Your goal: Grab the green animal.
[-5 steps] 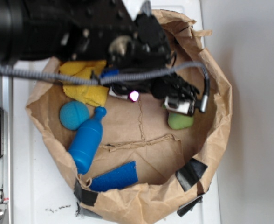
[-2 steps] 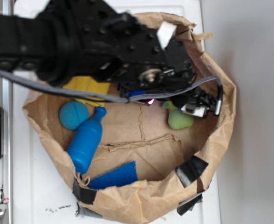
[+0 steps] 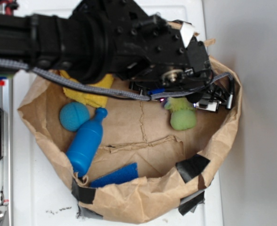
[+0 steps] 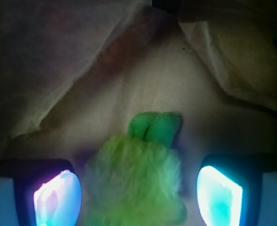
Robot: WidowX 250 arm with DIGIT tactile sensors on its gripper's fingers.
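Gripper spread wide over the green animal in the paper bag.

From where I stand, the black arm reaches into the bag's right side; the wrist view shows the two fingers apart with the toy's fuzzy tuft between them, not pinched. The animal lies on the bag floor by the right wall, well apart from the teal ball, blue bottle and yellow cloth.
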